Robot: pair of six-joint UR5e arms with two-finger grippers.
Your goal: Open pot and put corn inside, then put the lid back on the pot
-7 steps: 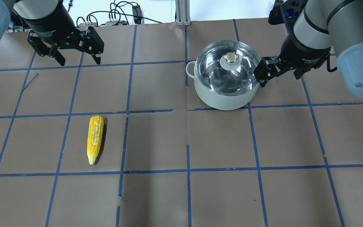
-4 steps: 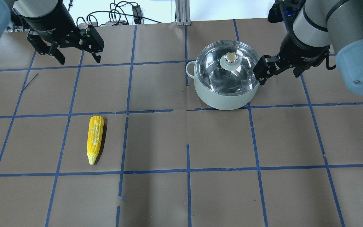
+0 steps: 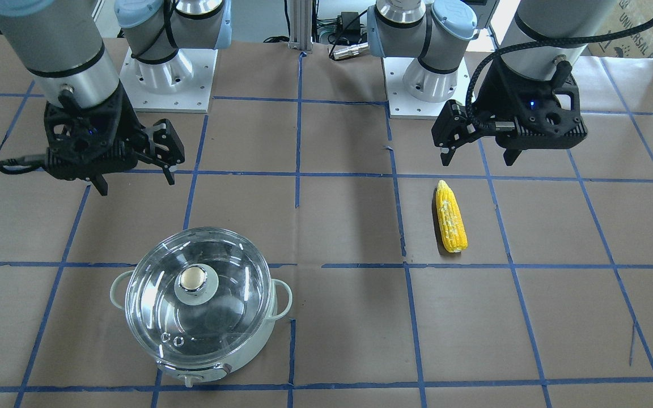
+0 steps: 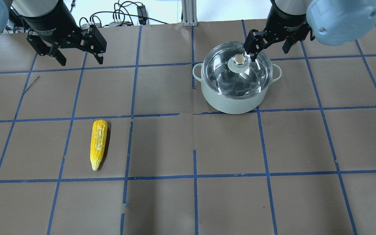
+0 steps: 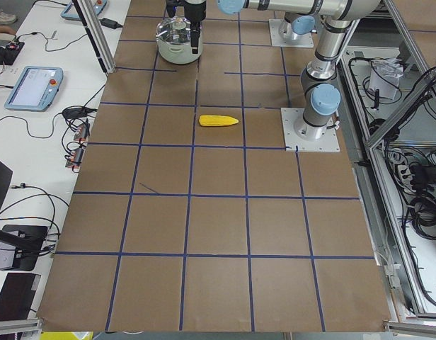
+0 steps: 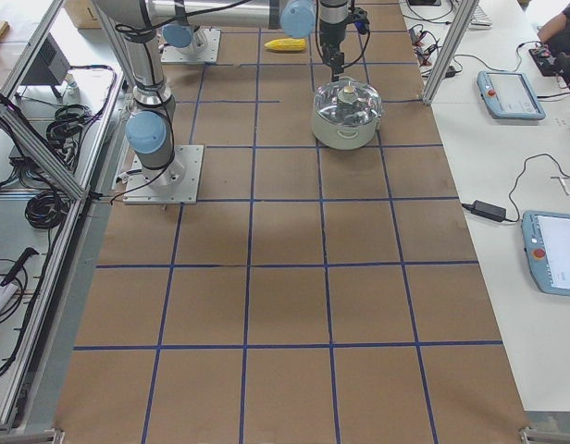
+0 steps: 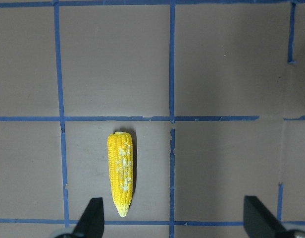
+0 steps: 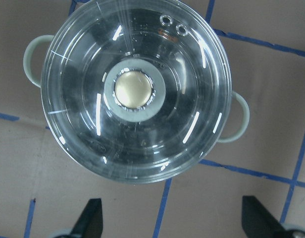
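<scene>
R hand wide, empty; front cam: up over desk, robot-side of pot, lid on | L hand wide, above corn tip | overhead: corn flat, well apart from pot | R wrist: lid straight below, hand clear.

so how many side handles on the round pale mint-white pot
2: one loop handle on the pot's left side in the overhead view, the other opposite it, on the right.

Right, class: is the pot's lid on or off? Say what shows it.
On: the lid sits level on the pot, knob upward.
</scene>
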